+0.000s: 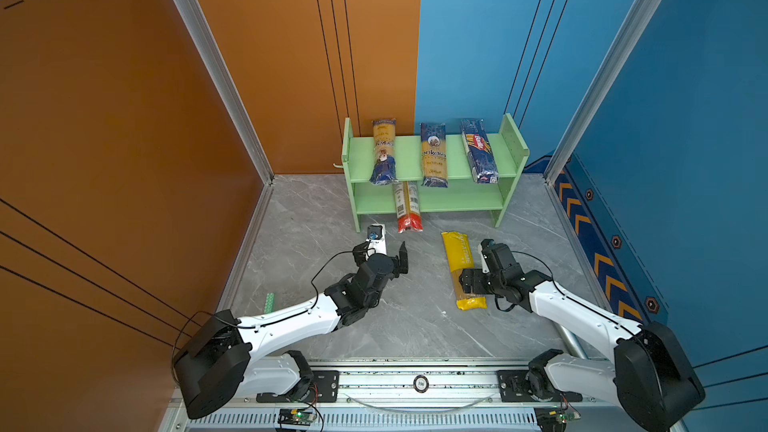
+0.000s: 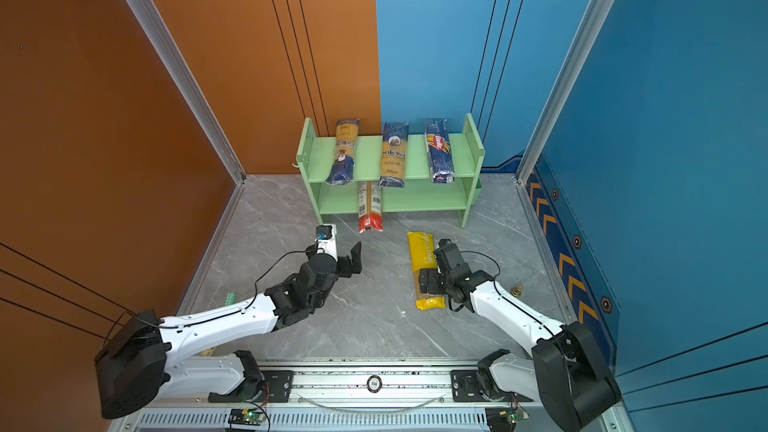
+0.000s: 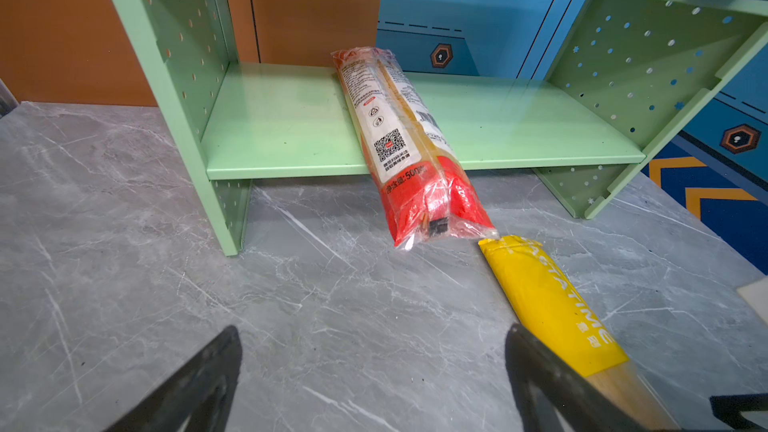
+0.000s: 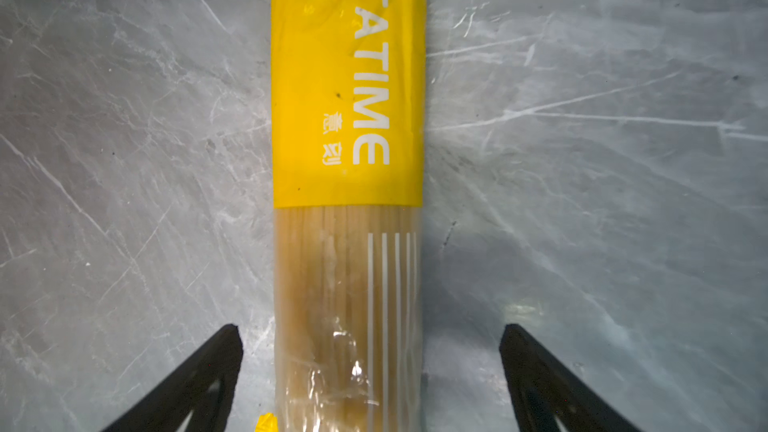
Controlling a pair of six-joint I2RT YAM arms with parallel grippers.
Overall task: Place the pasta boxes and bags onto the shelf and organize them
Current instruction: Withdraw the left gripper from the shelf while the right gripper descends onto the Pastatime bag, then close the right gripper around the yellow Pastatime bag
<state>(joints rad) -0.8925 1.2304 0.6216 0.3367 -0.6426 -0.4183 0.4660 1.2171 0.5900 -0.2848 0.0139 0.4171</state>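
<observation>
The light green shelf [image 1: 490, 197] [image 2: 449, 197] stands against the back wall. In both top views its top tier carries two navy-and-yellow packets [image 1: 384, 151] [image 1: 433, 155] and a navy Barilla packet [image 1: 478, 150]. A red-ended packet [image 1: 407, 207] [image 3: 399, 139] lies on the lower tier [image 3: 282, 130], its red end overhanging the front edge. A yellow-ended packet [image 1: 461, 259] [image 4: 347, 97] lies on the floor. My right gripper [image 1: 468, 284] [image 4: 370, 328] points down and is open, its fingers astride the packet's clear part without touching it. My left gripper [image 1: 380, 248] [image 3: 372, 332] is open and empty, facing the shelf.
The grey marble floor [image 1: 395, 326] is bounded by orange and blue walls with aluminium posts. A small green strip [image 1: 269, 303] lies at the left floor edge. A small brass piece [image 2: 518, 290] sits by the right arm. The arms' rail [image 1: 415, 380] runs along the front.
</observation>
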